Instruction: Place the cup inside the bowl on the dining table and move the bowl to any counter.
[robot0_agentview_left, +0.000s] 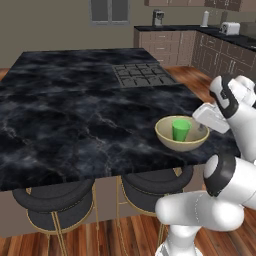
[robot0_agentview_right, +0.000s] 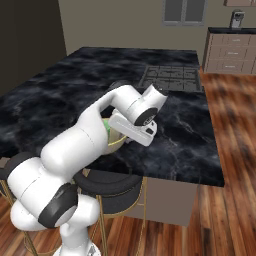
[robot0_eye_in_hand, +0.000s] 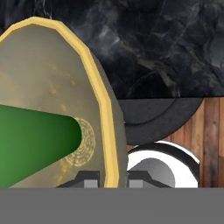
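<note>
The cup (robot0_agentview_left: 181, 129) stands inside the bowl (robot0_agentview_left: 167, 137), near the counter (robot0_agentview_left: 75, 120) edge by the robot. The pincer (robot0_eye_in_hand: 111, 178) is nearly closed, one finger either side of the bowl's rim, pinching it. Such a thin one-sided hold could let the bowl tilt when lifted, tipping the cup out.

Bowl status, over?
Gripper shut on bowl rim, one finger inside, one outside. Cup upright in bowl. Bowl on dining table near edge. Nothing seen blocking.
</note>
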